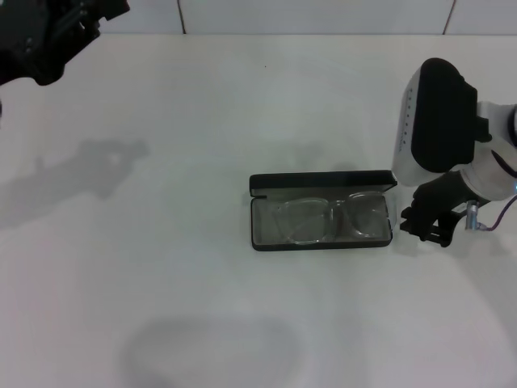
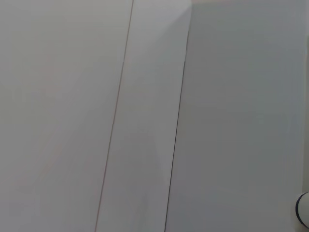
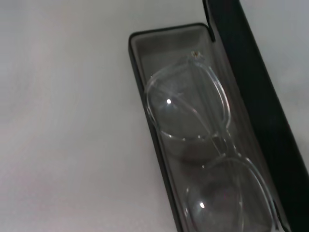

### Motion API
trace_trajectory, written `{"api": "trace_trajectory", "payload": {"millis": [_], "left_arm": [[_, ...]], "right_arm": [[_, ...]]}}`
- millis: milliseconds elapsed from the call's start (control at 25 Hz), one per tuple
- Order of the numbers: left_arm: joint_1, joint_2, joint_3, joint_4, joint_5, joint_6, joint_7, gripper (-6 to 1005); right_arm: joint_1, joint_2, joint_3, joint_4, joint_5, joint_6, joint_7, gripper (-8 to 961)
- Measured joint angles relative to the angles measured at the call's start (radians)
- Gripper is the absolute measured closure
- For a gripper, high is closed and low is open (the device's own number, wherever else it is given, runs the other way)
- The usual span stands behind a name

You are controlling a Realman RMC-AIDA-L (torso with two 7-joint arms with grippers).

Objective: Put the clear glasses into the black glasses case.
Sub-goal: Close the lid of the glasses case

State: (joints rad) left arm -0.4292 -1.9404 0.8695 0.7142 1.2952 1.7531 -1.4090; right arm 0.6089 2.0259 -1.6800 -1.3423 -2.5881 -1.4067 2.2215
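The white table (image 1: 202,307) fills nearly the whole head view, its far edge running along the wall at the top, and wide bare room lies to the left of and in front of the case. The right arm's white and black body comes in from the right edge, with the right gripper (image 1: 426,225) low at the table just beside the right end of the black glasses case (image 1: 266,242); its fingers stand a little apart and hold nothing. The left gripper (image 1: 48,32) hangs at the far left corner, well apart from everything, and whether it is open cannot be told. The case lies open right of centre, its lid raised along the far long edge. The clear glasses (image 1: 331,217) lie inside the grey-lined tray, folded, lenses side by side along its length, within the rim.
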Motion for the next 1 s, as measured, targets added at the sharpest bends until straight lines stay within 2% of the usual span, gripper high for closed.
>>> {"api": "trace_trajectory", "payload": {"millis": [360, 1000], "left_arm": [[0.003, 0.000, 0.000, -0.004, 0.007, 0.000, 0.002, 919], [0.010, -0.002, 0.000, -0.006, 0.007, 0.002, 0.002, 918]], "right_arm": [[0.013, -0.002, 0.003, 0.043, 0.043, 0.031, -0.027, 849], [0.009, 0.000, 0.002, 0.036, 0.080, 0.043, -0.035, 850]]}}
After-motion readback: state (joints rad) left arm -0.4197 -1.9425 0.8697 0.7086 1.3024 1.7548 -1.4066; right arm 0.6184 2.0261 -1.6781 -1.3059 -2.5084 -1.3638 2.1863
